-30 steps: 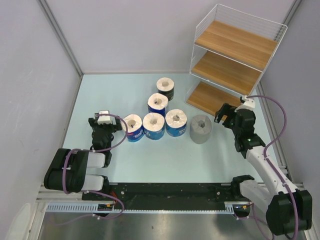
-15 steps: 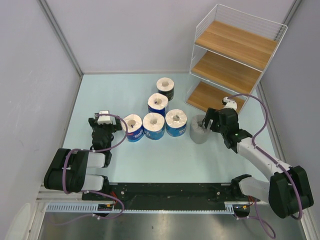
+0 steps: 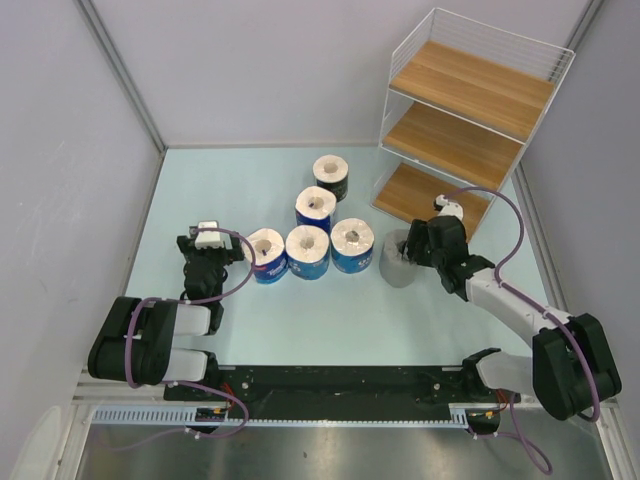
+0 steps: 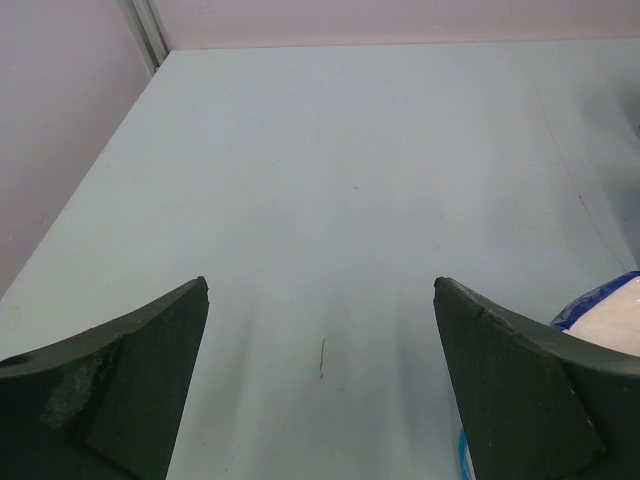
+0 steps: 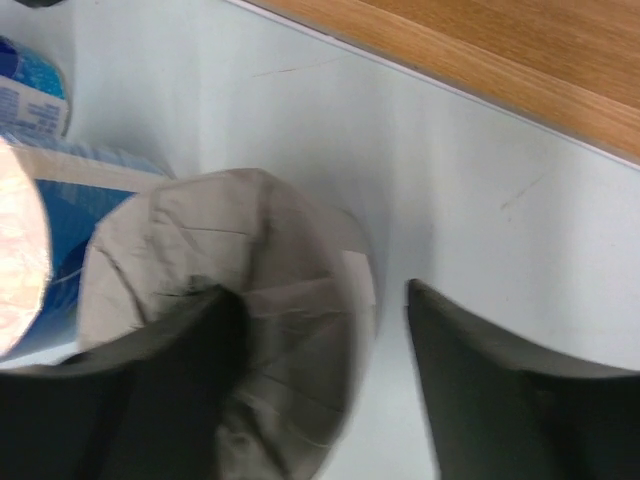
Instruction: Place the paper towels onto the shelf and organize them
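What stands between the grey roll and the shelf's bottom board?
Nothing visible besides the right hand itself: bare table lies between the grey roll and the shelf's bottom board; the blue rolls stand on its other side.

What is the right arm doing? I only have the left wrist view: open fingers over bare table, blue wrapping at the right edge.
Observer: The right gripper is down at the grey roll, jaws apart; a gap shows between one finger and the roll's side.
Operator: Anything on the shelf yet?
Observer: No. The shelf holds no roll; what shows of its boards is bare wood.
Operator: Which roll is at my right edge?
Observer: The leftmost blue roll in a row of three, standing just beside the left gripper.
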